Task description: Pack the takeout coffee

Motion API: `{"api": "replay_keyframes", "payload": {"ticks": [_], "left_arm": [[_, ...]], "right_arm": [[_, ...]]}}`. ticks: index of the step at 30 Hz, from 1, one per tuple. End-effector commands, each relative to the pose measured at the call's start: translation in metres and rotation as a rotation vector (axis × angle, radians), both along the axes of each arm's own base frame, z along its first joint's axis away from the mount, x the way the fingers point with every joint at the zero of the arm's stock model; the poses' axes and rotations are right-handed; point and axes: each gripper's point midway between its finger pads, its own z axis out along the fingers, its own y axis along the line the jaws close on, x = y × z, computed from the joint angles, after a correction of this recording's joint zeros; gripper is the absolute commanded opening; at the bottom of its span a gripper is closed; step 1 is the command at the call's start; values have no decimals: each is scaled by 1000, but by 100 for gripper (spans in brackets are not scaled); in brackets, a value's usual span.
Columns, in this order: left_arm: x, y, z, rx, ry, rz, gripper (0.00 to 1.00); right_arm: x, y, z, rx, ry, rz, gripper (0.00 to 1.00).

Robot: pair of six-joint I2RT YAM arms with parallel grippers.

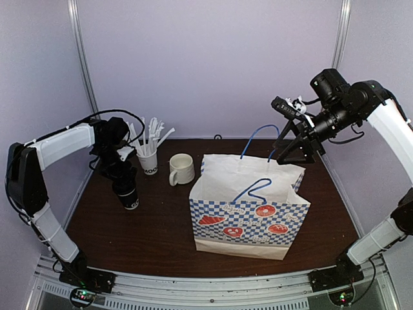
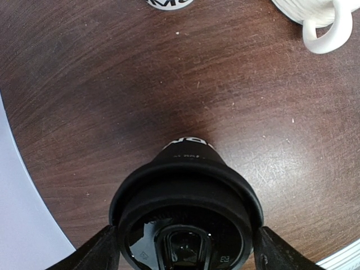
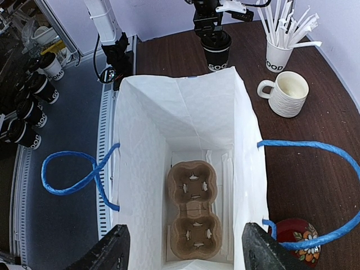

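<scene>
Currently the takeout coffee (image 1: 131,197) stands upright on the left part of the brown table (image 1: 142,239), with its black lid on. The left gripper (image 1: 122,186) reaches down over it from above. In the left wrist view its fingers (image 2: 93,253) stand wide, one on each side of the lid's rim and very close to it. I cannot tell whether they press on the cup or only flank it.

Just beyond the coffee, toward the far edge, is a similar cup full of white straws (image 1: 148,161). A cream mug (image 1: 182,169) sits to the right of that one, with its handle turned toward the front left. The three are near one another but not touching.

A white paper bag (image 1: 248,213) with a blue checked band and red prints stands open in the middle of the table, to the right of the coffee and apart from it. Its blue handles (image 1: 258,132) stick up, the far one rising beside the right gripper (image 1: 295,154). That gripper hangs over the far right of the bag with its fingers spread wide and nothing visibly between them. The right wrist view looks straight down into the bag, where a brown cardboard cup carrier (image 3: 193,211) lies flat on the bottom with its holes unfilled.
</scene>
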Motion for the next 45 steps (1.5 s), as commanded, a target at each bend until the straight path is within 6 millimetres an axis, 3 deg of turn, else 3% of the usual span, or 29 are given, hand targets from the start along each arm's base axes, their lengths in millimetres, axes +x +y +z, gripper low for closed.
{"api": "replay_keyframes", "payload": {"ticks": [1, 10, 14, 18, 24, 32, 36, 42, 45], "left_arm": [[-1, 4, -5, 11, 22, -1, 83], [-4, 4, 7, 6, 27, 3, 77], [-7, 3, 27, -11, -8, 2, 76], [-12, -5, 53, -74, -57, -10, 75], [-23, -30, 97, -198, -150, -60, 74], [-37, -54, 136, -288, -234, -125, 73], [-40, -63, 152, -315, -269, -153, 73], [-41, -70, 182, -355, -339, -195, 73], [-42, -70, 194, -356, -365, -207, 73]], "right_arm": [[1, -1, 8, 18, -18, -10, 72], [3, -3, 12, 22, -27, -32, 72], [8, -8, 25, 44, -44, -63, 72], [31, -15, 35, 54, -73, -171, 73], [67, -24, 12, -34, -65, -306, 77], [92, -20, -9, -85, -25, -361, 79], [96, -9, -11, -56, 21, -336, 64], [79, 26, -10, -12, 99, -209, 15], [75, 36, 1, 9, 88, -180, 0]]}}
